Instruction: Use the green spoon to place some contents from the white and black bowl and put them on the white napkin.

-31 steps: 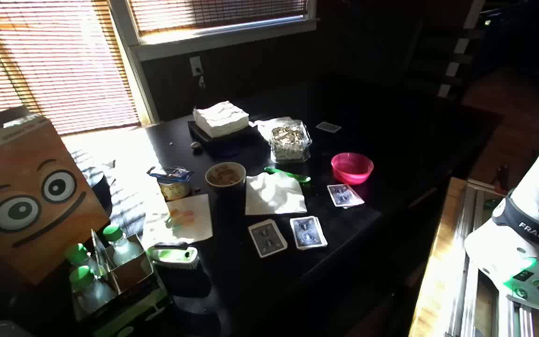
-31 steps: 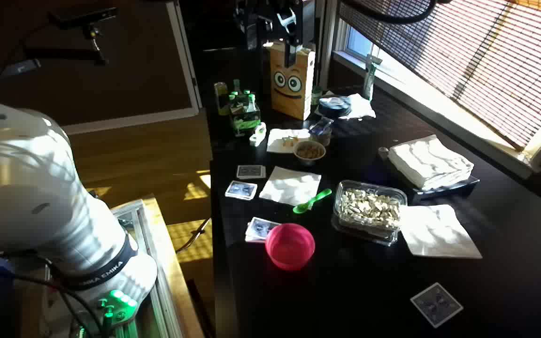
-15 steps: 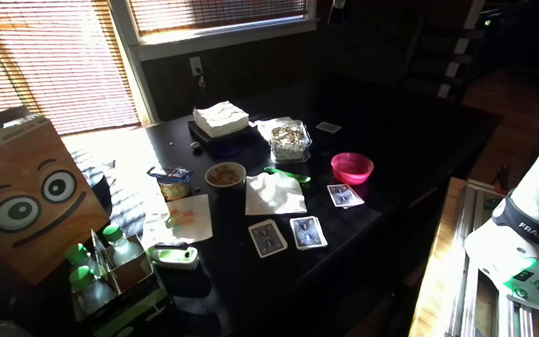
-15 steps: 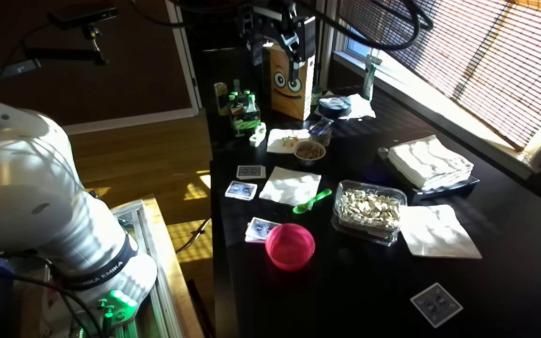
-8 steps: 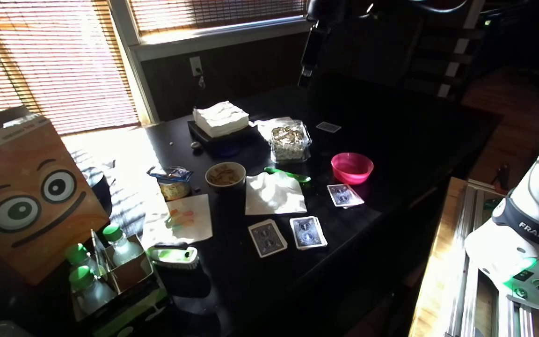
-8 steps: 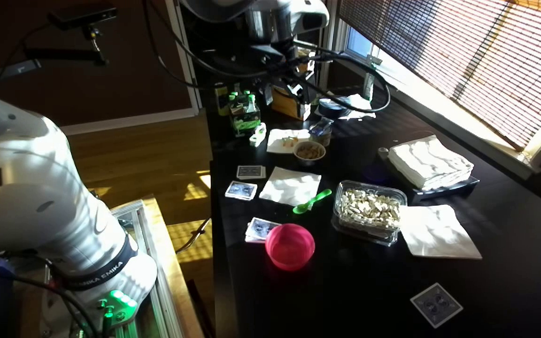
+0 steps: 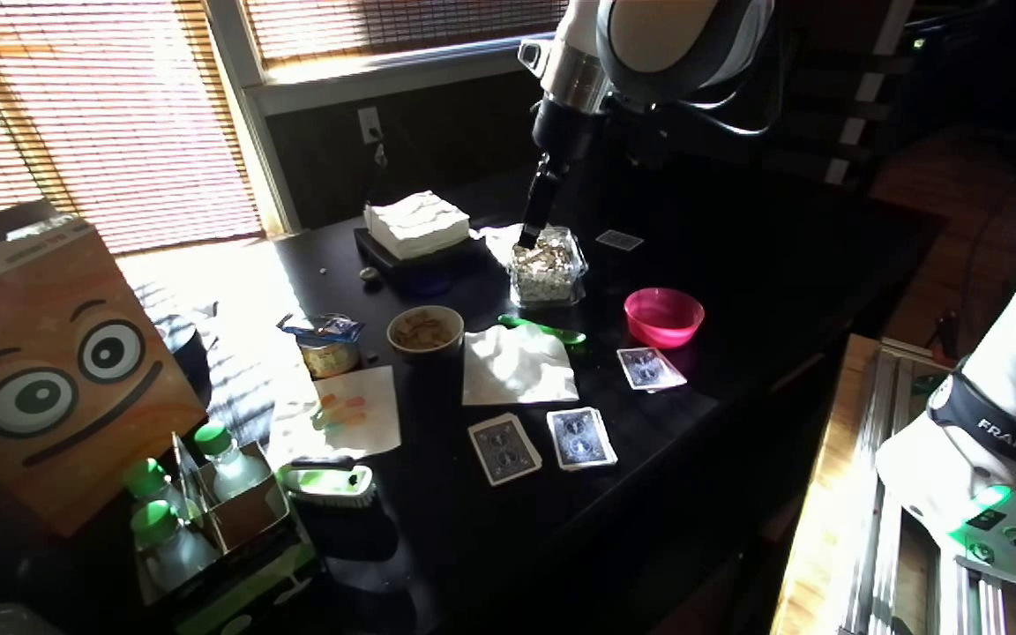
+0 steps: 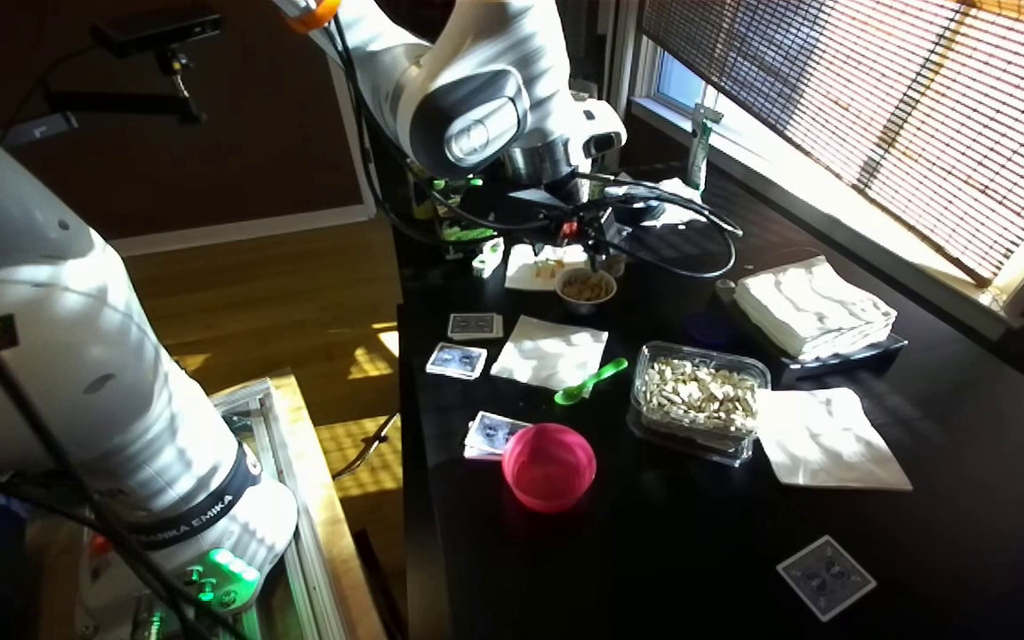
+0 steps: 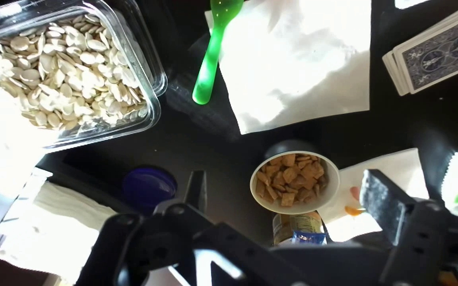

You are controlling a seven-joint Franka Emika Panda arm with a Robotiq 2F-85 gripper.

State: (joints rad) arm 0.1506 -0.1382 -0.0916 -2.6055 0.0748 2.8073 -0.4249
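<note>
Black two-finger gripper point(image 9: 284, 183) hung spread — I saw it frame the round white-and-black bowl point(image 9: 332, 182) in wrist view — thin green plastic spoon point(image 9: 209, 67) overlapped square white napkin point(image 9: 304, 67).

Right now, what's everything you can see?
Napkins: at least three, white, on table
Spoon: one, green, across napkin's corner
Bowl: one, white and black, by can
Cereal: many, brown, in bowl
Other bowl: one, pink, beside cards
Cards: three piles plus one, bluish, on table
Seeds: many, pale, in transparent tub
Napkin stack: one, white, near seeds
Can: one, yellowish, under blue packet
Disc: one, blue, near stack
Brush: one, white-green, near bottles
Bottles: several, green-capped, in carton
Box: one, orange, by bottles
Blinds: two, brownish, beside table
Arm: one, white, over table
Tool: one, black, above table
</note>
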